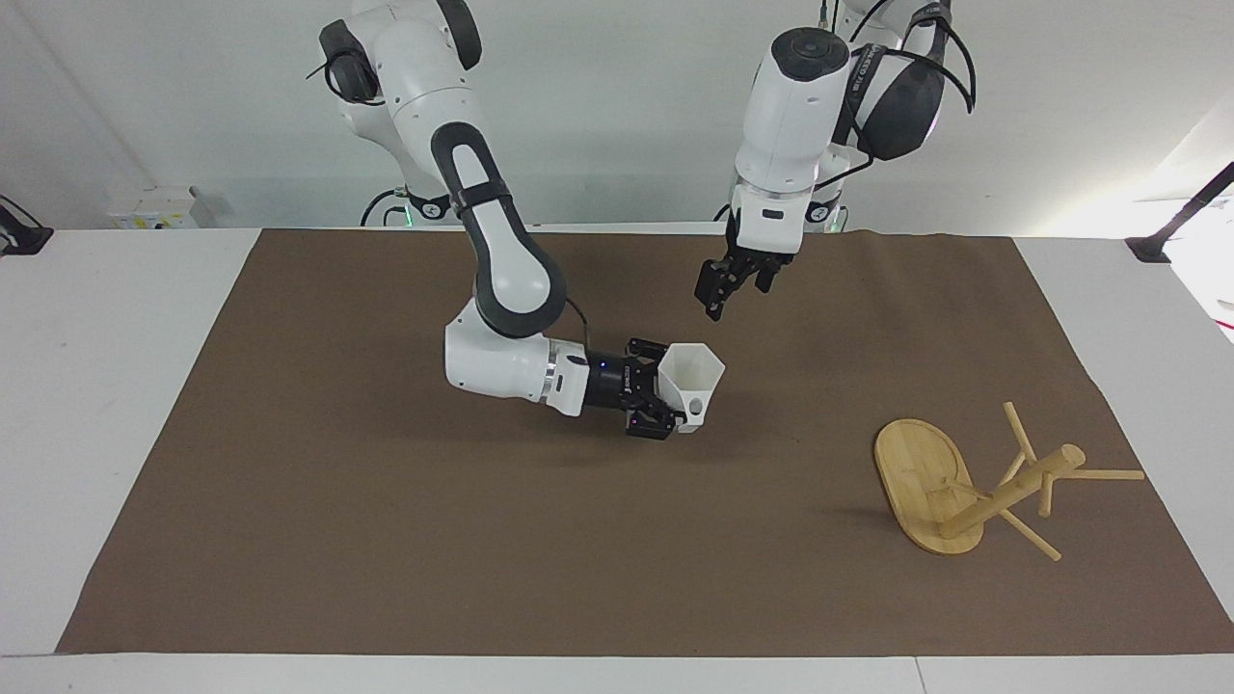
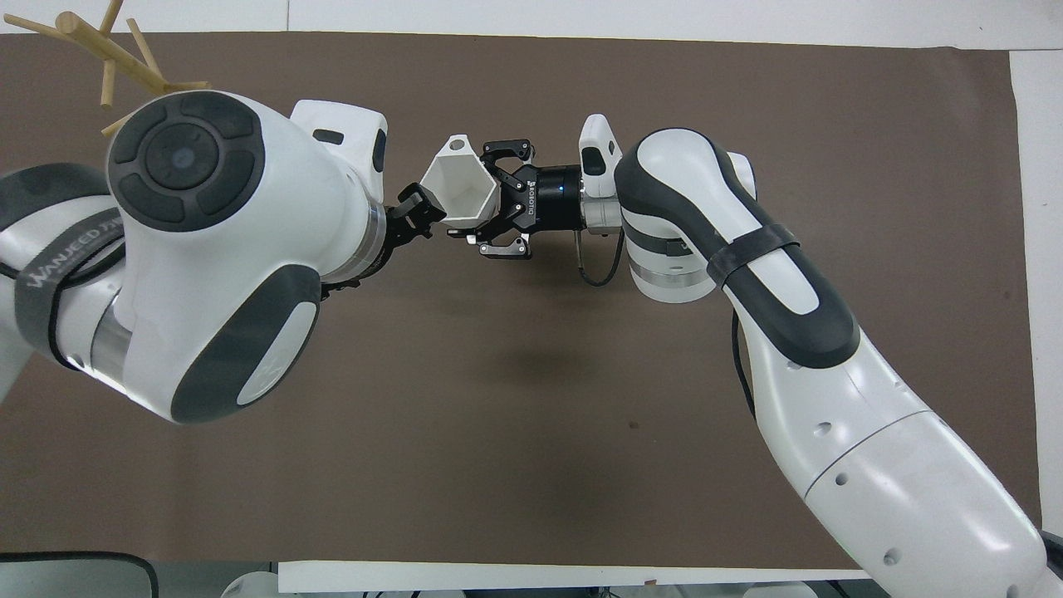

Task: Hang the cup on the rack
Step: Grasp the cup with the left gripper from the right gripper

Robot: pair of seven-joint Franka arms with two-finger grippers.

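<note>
From the facing view, my right gripper (image 1: 665,400) is clamped on the cup (image 1: 692,381), holding it in the air over the middle of the brown mat (image 1: 386,540). The cup sits with its hexagonal mouth upward and its small handle with the hole turned toward the mat's edge farthest from me. My right forearm slopes steeply down toward the mat. My left gripper (image 1: 718,289) hangs in the air above the cup, clear of it, pointing down and toward my right arm's end; its fingers are parted. The rack (image 1: 974,482) stands near the corner of the mat at my left arm's end, farthest from me, its oval base flat on the mat, well apart from the cup. Its post leans away from the base toward that end, with thin pegs sticking out.

From the overhead view, my right gripper (image 2: 496,212) closes around the base end of the cup (image 2: 459,189), whose open mouth faces the camera. My left gripper (image 2: 413,218) shows just beside the cup's rim, with the bulk of my left arm covering most of the rack (image 2: 91,51); only the top of its post and some pegs show at the mat's corner.
</note>
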